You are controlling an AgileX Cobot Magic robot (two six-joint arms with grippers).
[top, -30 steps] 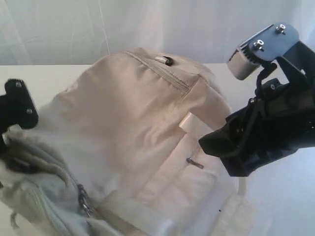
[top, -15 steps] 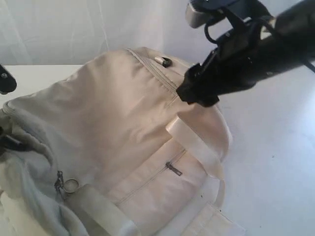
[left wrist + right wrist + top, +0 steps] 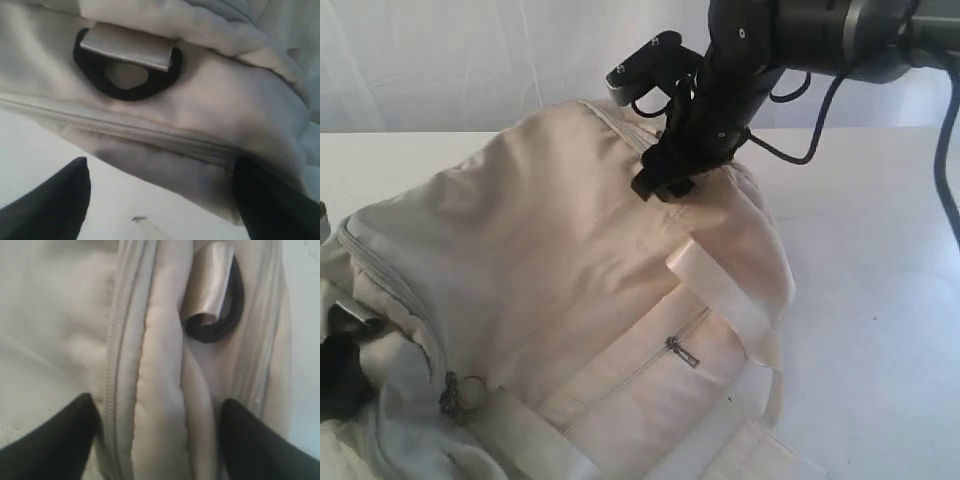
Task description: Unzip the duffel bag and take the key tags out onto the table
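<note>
Generally, the duffel bag (image 3: 550, 250) lies slumped across the white counter (image 3: 880, 300) and fills most of the exterior view. At its nearest edge a pale webbing strap (image 3: 525, 440) crosses the lower corner. A small metal ring (image 3: 468, 385) sits just beside a grey zipper (image 3: 395, 290) that curves round the near-left end. Slightly farther in, the side pocket is zipped, with its pull (image 3: 682, 352) lying flat on the fabric. Above the pocket a second strap (image 3: 720, 295) loops over the side panel.

The left gripper (image 3: 160, 164) is well above the counter at an edge of the bag. Its fingers (image 3: 50, 205) are spread, one on either side of a fabric edge that carries a closed zipper line (image 3: 125, 132). Whether they touch the fabric cannot be told. Past that zipper line, a grey webbing tab (image 3: 125, 45) holds a black D-ring (image 3: 125, 87).

At the far end of the bag, the right gripper (image 3: 660, 185) reaches down onto the top seam. In the right wrist view its fingers (image 3: 45, 440) stand wide apart astride a padded fold (image 3: 160, 390), with a zipper track (image 3: 112, 355) running along one side of the fold. Beyond the fingertips, a black loop (image 3: 215, 327) is threaded with a pale tab (image 3: 210, 280).

Behind the counter hangs a white curtain (image 3: 470, 60).
</note>
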